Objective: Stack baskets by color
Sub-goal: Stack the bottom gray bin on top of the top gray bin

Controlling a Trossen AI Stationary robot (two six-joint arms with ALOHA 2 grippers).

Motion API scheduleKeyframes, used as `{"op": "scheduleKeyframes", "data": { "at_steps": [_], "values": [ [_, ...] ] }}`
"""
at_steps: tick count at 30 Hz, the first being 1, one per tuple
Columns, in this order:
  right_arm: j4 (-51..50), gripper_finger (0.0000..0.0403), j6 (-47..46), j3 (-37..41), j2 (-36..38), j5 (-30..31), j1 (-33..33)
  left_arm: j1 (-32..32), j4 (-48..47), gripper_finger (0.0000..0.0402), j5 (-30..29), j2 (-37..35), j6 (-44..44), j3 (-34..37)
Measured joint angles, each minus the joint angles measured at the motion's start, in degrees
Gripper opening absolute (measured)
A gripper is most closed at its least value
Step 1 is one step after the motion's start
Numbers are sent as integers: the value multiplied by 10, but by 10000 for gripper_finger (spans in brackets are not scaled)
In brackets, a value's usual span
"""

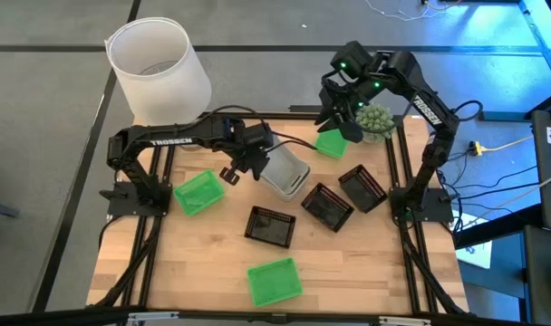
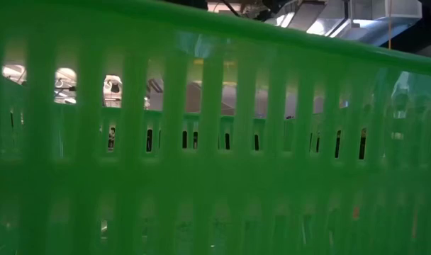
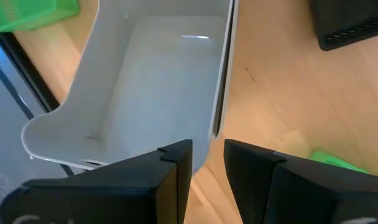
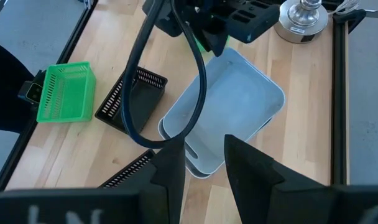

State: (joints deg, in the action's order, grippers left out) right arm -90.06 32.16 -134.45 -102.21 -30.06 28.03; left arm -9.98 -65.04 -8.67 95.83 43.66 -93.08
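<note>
Three green baskets lie spread over the wooden table [image 1: 366, 272]: one [image 1: 197, 192] at the left edge beside the left arm's base, one [image 1: 274, 281] near the front edge, and one [image 1: 331, 142] at the back, just left of the fuzzy plant ball [image 1: 375, 119]. The front one sits right against the low camera and fills that view with its slotted wall [image 2: 215, 142]. Three black baskets sit singly in a loose row right of centre: one [image 1: 269, 226] nearest the front, one [image 1: 327, 206] in the middle, and one [image 1: 362, 188] toward the right arm's base. The whitish baskets [image 1: 285, 172] stand in the middle of the table and look nested, two rims showing at the near end in the right wrist view [image 4: 223, 115]; how many there are cannot be told. The left gripper [image 1: 244, 167] hangs just beside this whitish pile, on its left, its jaws parted by a narrow gap and holding nothing, with the pile's side wall [image 3: 152, 81] right ahead of the fingertips. The right gripper [image 1: 342, 113] hovers high over the back of the table near the plant ball, jaws likewise slightly apart and empty. A big white lampshade [image 1: 158, 65] stands off the table's back left corner.
</note>
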Motion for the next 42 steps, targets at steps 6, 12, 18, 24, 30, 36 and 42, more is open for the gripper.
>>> {"op": "scheduleKeyframes", "data": {
  "at_steps": [6, 12, 18, 24, 30, 36, 42],
  "values": [
    [0, 111, 0, 0, 1, 0, 0, 0, -2, 85, -3, 13, 2, 0],
    [0, 111, 0, 0, 1, 0, 0, 0, 1, 85, -43, 33, -16, 1],
    [0, 111, 0, 0, 1, 0, 0, 1, 3, 71, -79, 42, -11, 1],
    [0, 111, 0, 0, 1, 0, 0, 7, 10, 7, -97, 40, 17, 1],
    [0, 111, 0, 0, 1, 0, 0, 5, 14, 1, -107, 35, 15, -3],
    [1, 111, 0, 0, 2, 0, 0, 2, 26, 0, -29, 32, 4, -64],
    [1, 111, 0, 0, 25, 0, 0, -20, 47, 0, 27, 32, -36, -74]
  ]
}}
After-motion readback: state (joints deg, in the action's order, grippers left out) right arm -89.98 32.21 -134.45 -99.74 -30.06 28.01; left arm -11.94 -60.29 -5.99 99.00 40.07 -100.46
